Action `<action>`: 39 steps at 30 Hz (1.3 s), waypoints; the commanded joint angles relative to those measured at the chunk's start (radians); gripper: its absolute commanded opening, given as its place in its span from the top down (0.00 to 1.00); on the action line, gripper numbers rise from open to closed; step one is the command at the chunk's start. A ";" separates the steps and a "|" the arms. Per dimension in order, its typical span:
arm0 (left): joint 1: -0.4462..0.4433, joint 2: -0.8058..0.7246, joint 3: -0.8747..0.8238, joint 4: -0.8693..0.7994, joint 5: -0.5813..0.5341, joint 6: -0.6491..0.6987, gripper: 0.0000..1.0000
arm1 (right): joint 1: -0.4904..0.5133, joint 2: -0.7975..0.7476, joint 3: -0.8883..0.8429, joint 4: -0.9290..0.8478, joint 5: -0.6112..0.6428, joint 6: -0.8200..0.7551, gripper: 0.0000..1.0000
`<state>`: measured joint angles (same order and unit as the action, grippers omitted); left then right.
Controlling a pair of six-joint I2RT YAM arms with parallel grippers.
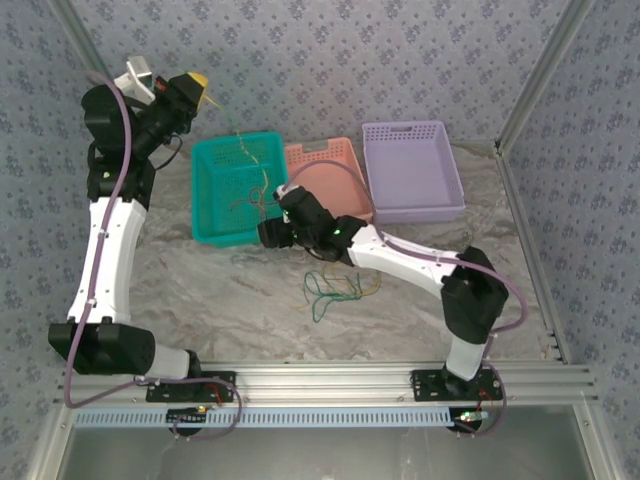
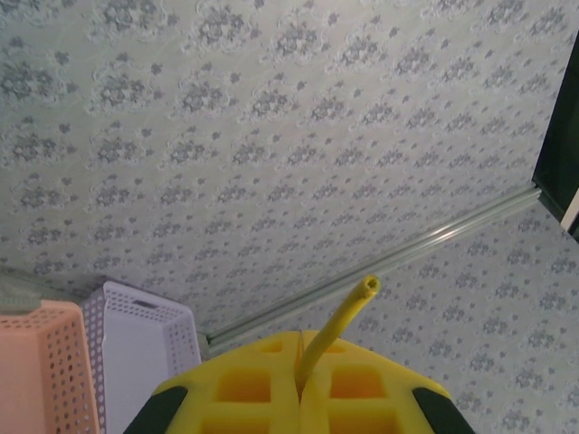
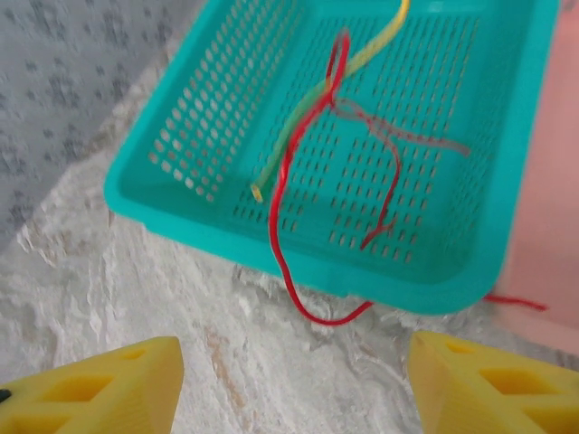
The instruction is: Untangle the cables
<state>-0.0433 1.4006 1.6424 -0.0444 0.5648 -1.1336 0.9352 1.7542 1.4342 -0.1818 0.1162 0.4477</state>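
Up by the back wall [image 2: 226, 136], yellow cable [image 2: 342, 316] in the left tool [image 2: 298, 357]

Ahead of my right gripper [image 3: 294, 353]: bare table [image 3: 118, 289] free up to teal basket [image 3: 181, 136] near wall | red cable [image 3: 282, 199] draped over that rim, blocking | yellow cable [image 3: 308, 117] slanting across basket interior | pink basket [image 3: 552, 181] tight against its right side, no lane there.

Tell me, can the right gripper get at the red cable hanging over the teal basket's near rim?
Probably yes. The right gripper is open and faces the red cable, whose loop lies on bare table in front of the teal basket; nothing stands between them.
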 commanded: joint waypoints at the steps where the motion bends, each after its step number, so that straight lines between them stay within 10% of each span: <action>1: -0.038 -0.031 0.067 -0.025 0.036 0.068 1.00 | 0.008 -0.061 0.058 0.021 0.133 -0.078 0.29; 16: -0.212 -0.019 0.141 -0.175 0.005 0.192 1.00 | 0.005 0.080 0.487 -0.072 0.294 -0.297 0.30; 26: -0.268 -0.016 0.168 -0.228 -0.023 0.241 1.00 | -0.006 0.061 0.494 -0.078 0.337 -0.290 0.97; 31: -0.273 -0.026 0.162 -0.232 -0.027 0.239 1.00 | -0.022 0.026 0.479 -0.097 0.326 -0.273 1.00; 39: -0.275 -0.091 0.155 -0.320 -0.152 0.302 0.08 | -0.068 -0.013 0.497 -0.161 0.247 -0.235 1.00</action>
<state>-0.3145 1.3785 1.7798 -0.3283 0.4896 -0.8814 0.8867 1.7870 1.9011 -0.2958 0.3943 0.1799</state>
